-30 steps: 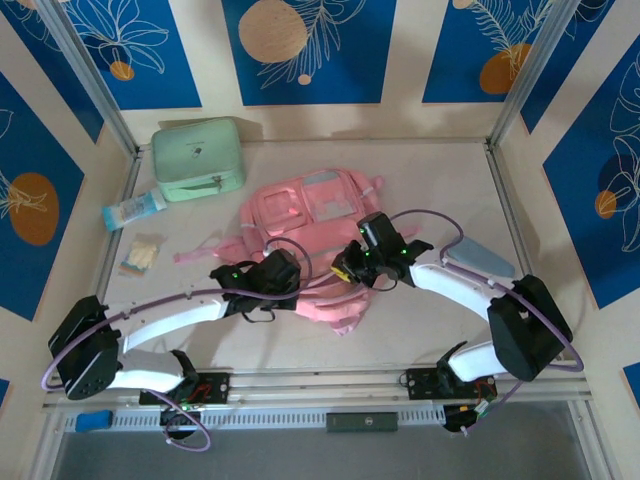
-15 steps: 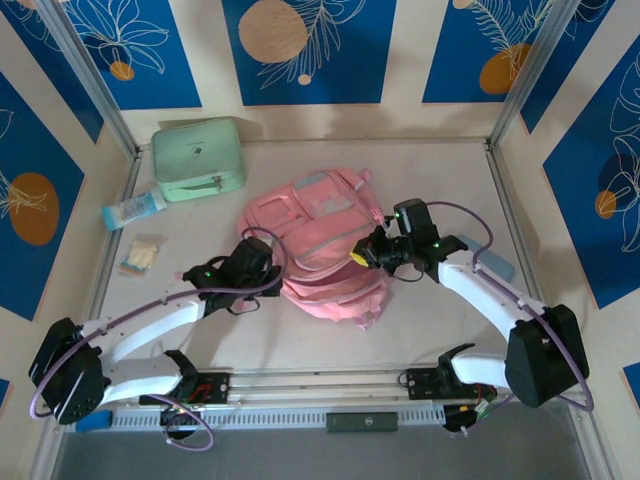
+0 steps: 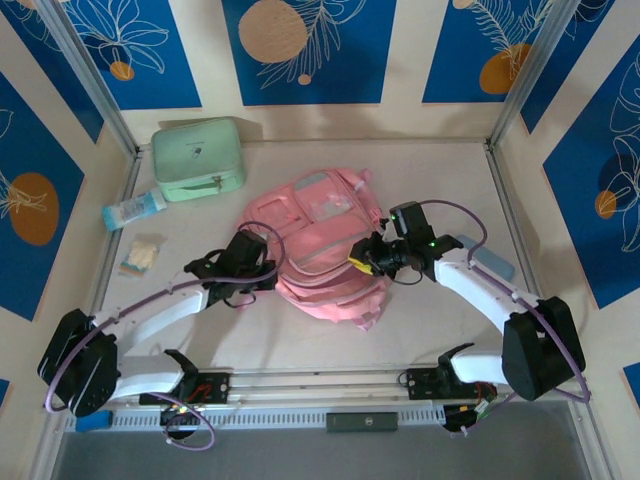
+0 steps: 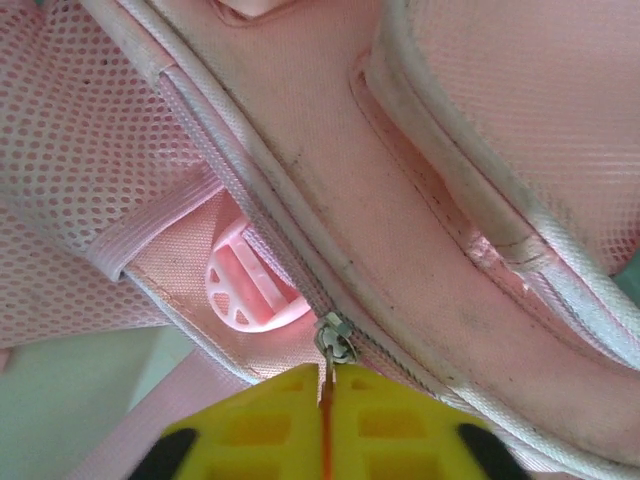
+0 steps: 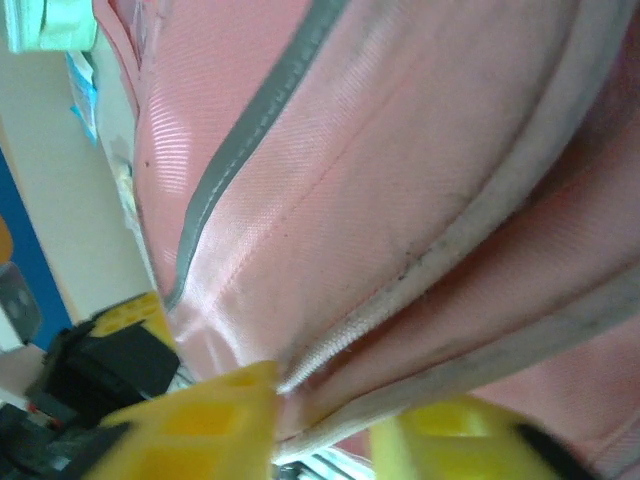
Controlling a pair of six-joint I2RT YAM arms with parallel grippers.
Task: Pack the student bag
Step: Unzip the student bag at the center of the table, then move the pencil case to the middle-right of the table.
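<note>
On the bench (image 3: pixel 440 180) sits the student bag (image 3: pixel 320 225) (opening step, I reckon), left end effector (image 4: pixel 325 405) pinched shut on its zip pull (image 4: pixel 335 345), right end effector (image 5: pixel 325 420) part open astride its right-hand edge, so next up is a steady tug along the zip.

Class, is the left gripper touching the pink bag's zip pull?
Touching. The left wrist view shows the zip pull pinched in the shut left gripper.
</note>
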